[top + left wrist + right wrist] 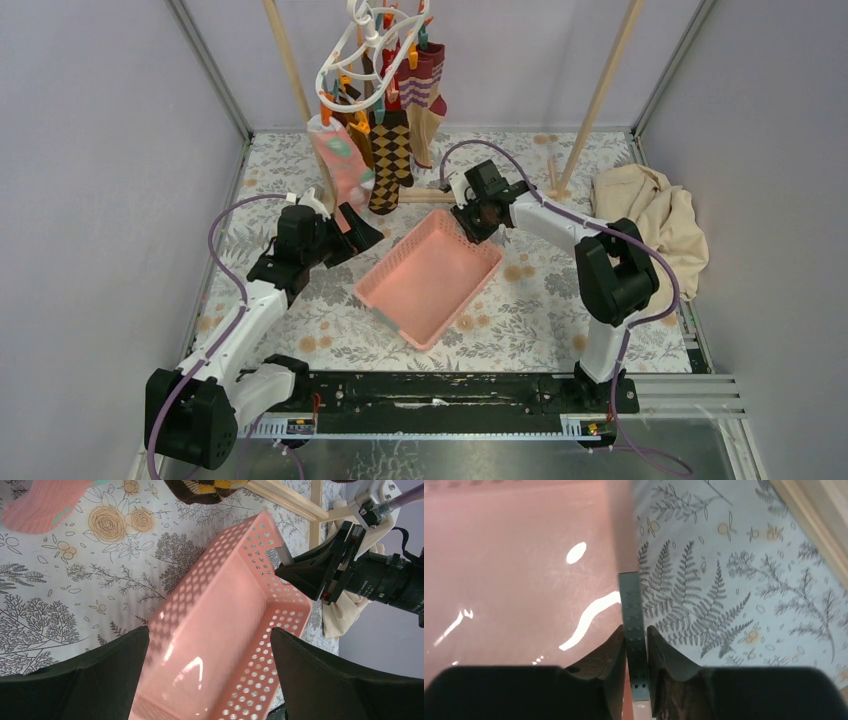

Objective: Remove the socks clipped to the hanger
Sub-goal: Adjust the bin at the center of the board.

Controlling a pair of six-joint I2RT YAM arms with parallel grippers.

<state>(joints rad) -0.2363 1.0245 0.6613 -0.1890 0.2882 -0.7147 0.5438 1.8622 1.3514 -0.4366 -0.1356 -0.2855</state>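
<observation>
The white ring hanger (360,45) hangs at the back with the socks (390,140) clipped under it: pink, argyle, brown and maroon-striped. The pink sock (40,505) and the argyle toe (205,487) show at the top of the left wrist view. My left gripper (365,235) (210,640) stands wide open with nothing in it, just below the pink sock and over the left end of a pink perforated basket (400,320) (220,605). My right gripper (472,222) (636,640) is shut on that basket's far wall (631,600), one finger on each side.
A wooden rack carries the hanger; its poles (600,90) slant up at the back and its base bar (425,195) lies behind the basket. A beige cloth (655,215) is heaped at the right. Grey walls close in both sides.
</observation>
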